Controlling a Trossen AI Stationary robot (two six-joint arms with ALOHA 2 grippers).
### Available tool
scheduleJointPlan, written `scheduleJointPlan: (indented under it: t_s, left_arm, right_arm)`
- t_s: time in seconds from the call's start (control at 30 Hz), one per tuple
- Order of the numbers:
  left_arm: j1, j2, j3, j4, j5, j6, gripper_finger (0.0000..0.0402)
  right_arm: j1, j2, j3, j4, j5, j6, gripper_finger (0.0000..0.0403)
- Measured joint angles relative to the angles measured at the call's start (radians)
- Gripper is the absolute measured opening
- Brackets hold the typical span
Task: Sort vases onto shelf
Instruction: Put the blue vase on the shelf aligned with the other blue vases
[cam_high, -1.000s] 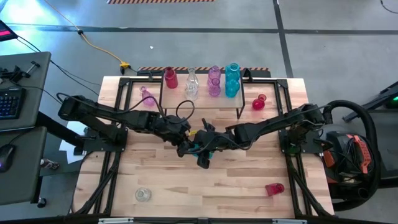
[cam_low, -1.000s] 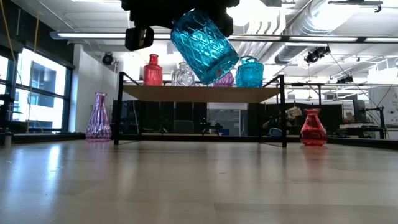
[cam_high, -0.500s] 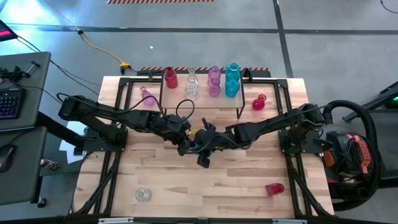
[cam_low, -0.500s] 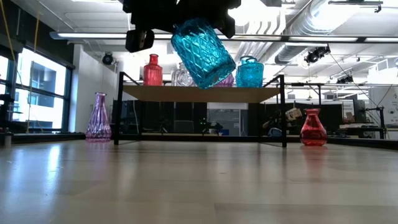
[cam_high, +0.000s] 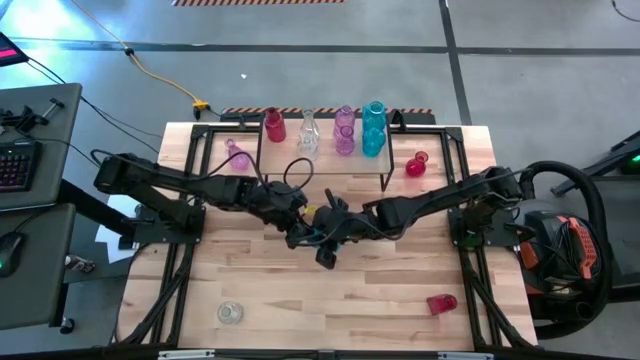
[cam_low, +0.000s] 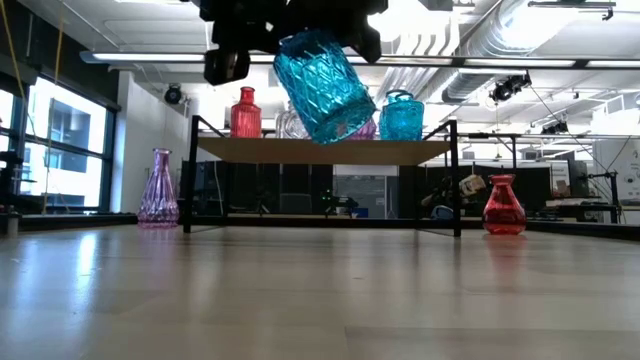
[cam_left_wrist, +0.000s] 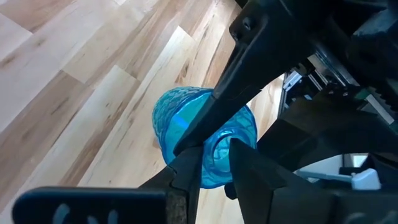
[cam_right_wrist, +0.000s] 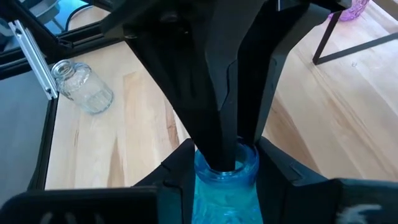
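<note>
Meeting mid-table, high view: left gripper (cam_high: 299, 234), right gripper (cam_high: 326, 241), likely handover, short of shelf (cam_high: 330, 172). Low view: teal vase (cam_low: 325, 85) airborne, tilted. Left wrist: left jaws slightly parted at vase mouth, grip unclear. Right wrist: right jaws clamp neck from outside, probably for carrying.

Surfaces: glass, wood, black metal

Teal vase (cam_low: 324, 82): translucent glossy glass, diamond-embossed. Bench (cam_high: 390, 300): pale wood planks, smooth satin sheen. Shelf (cam_low: 325, 150): light wood top, thin matt black metal legs. Clear jar (cam_right_wrist: 82, 87): ribbed glass.
</note>
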Motion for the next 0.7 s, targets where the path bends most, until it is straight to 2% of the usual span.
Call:
scheduleJointPlan:
  t_s: [0.3,0.7]
  left_arm:
    - [0.052,0.000,0.000,0.004,0.113,0.000,0.0083]
    - [0.053,0.000,-0.003,-0.005,0.083,-0.072,0.0083]
  right_arm:
    - [-0.001,-0.005,0.000,-0.018,-0.001,0.021,0.0092]
    - [0.000,-0.009,-0.002,-0.017,-0.004,0.025,0.0092]
